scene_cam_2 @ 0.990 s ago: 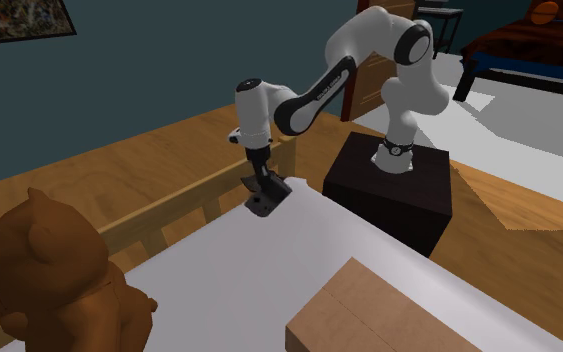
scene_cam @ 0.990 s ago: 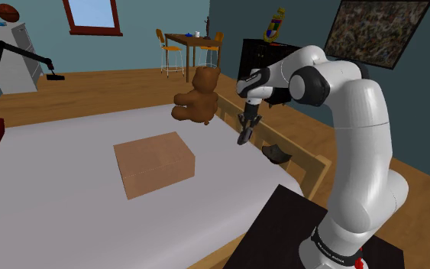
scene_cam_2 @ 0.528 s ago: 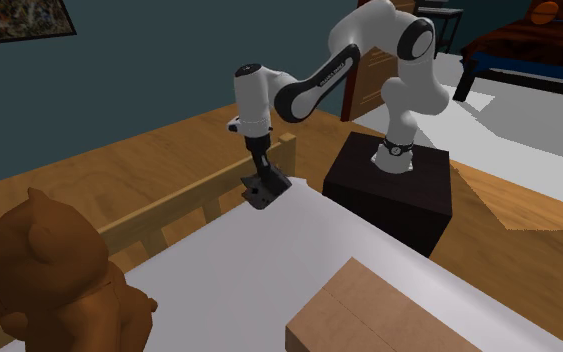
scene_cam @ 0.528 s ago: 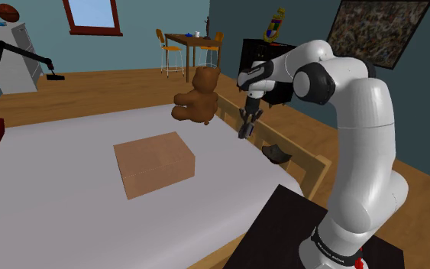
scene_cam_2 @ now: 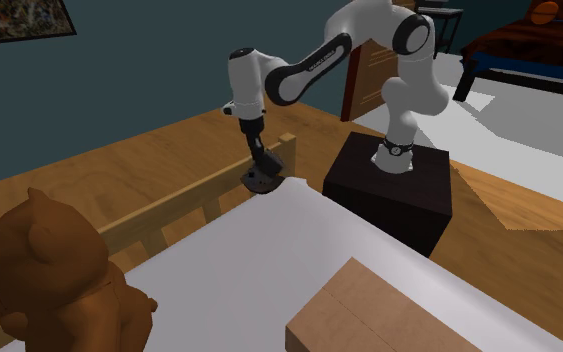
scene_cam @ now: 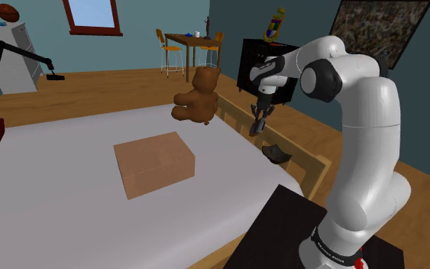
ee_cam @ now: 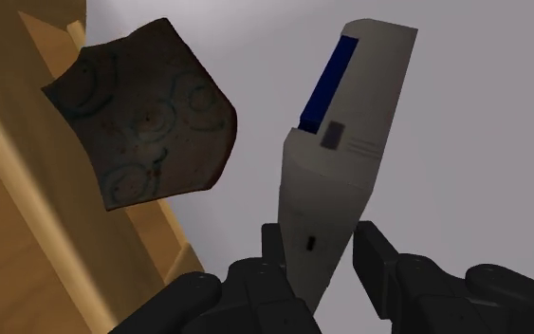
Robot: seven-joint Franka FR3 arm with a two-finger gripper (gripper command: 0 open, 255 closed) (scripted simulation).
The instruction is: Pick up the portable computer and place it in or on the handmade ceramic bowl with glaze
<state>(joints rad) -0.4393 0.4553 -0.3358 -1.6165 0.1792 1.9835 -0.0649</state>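
My gripper [ee_cam: 320, 261] is shut on a narrow end of a grey laptop [ee_cam: 336, 161] with a blue strip, which hangs folded below the fingers. Beside it lies a dark glazed bowl [ee_cam: 146, 119] with ring patterns, resting against the wooden bed rail [ee_cam: 27, 218]. In the shoulder view the gripper [scene_cam: 257, 124] hangs above the white bed edge, up and to the left of the bowl [scene_cam: 276, 154]. In the second exterior view the gripper [scene_cam_2: 259, 165] points down over the bed corner.
A brown cardboard box [scene_cam: 153, 162] sits mid-bed. A brown teddy bear [scene_cam: 198, 95] leans at the far rail. The wooden rail [scene_cam: 306, 164] runs along the bed's edge. The black stand [scene_cam: 282, 229] is at lower right.
The gripper, still holding the laptop, has lifted off the bed and shifted to the shoulder view's right, closer to the rail and the bowl. The bowl stayed put.
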